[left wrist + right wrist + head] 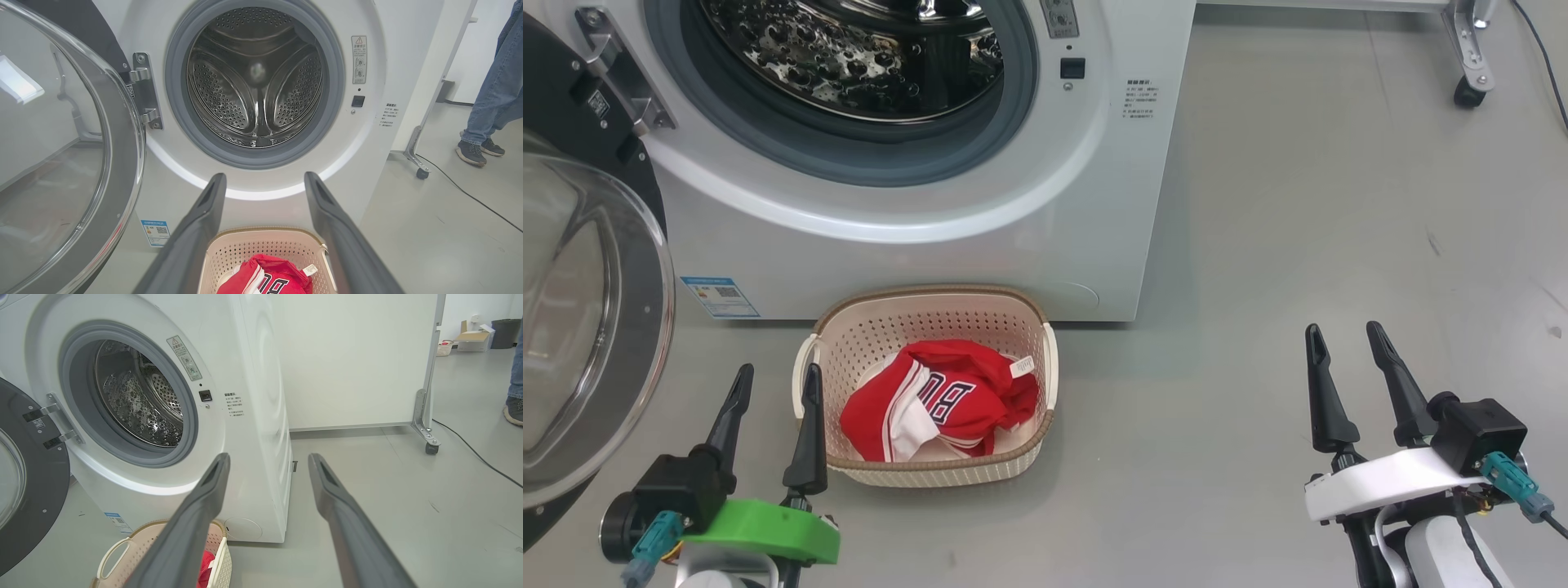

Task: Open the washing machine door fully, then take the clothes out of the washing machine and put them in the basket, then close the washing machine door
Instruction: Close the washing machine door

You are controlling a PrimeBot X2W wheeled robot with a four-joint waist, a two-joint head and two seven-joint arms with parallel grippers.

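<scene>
The white washing machine (915,253) stands ahead with its steel drum (255,81) bare inside. Its round door (580,327) with the clear glass bowl hangs wide open at the left, also seen as the door (61,155) in the left wrist view. Red clothes (939,400) with white numerals lie in the cream basket (1005,327) on the floor before the machine. My left gripper (776,384) hovers open just left of the basket's handle. Well off to the right, my right gripper (1343,339) is open over the floor, holding nothing.
A white panel on a wheeled metal foot (427,437) stands right of the machine, with a black cable (474,451) trailing across the grey floor. A person's legs in jeans and dark shoes (474,151) stand at the far right. A cardboard box (472,339) sits far back.
</scene>
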